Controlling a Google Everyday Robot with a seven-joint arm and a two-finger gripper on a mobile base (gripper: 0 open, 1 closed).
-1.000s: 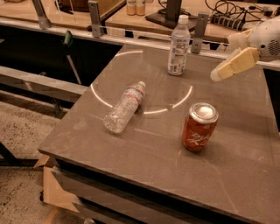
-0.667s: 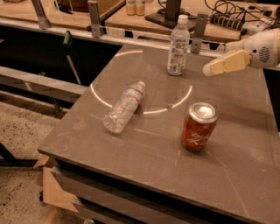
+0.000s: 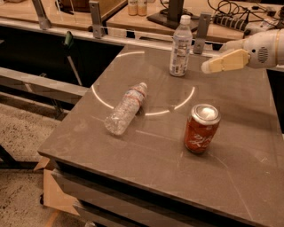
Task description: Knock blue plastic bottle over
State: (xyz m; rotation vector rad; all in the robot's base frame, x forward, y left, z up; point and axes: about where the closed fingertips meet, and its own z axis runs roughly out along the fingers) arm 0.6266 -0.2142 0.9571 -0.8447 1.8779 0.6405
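The blue plastic bottle [image 3: 180,45] stands upright at the far side of the grey table [image 3: 133,155]. It is pale bluish with a white cap and a large white label. My gripper [image 3: 208,66] reaches in from the right, level with the bottle's lower half. Its tan fingertip [image 3: 224,61] points left, a short gap from the bottle and not touching it.
A clear crinkled bottle [image 3: 126,107] with a red-white label lies on its side near the table's middle left. A red soda can [image 3: 202,128] stands upright in front of the gripper. Benches with metal posts [image 3: 96,17] and cables [image 3: 230,11] run behind the table.
My gripper has moved left toward the blue plastic bottle. The bottle, the can and the lying bottle have not moved.
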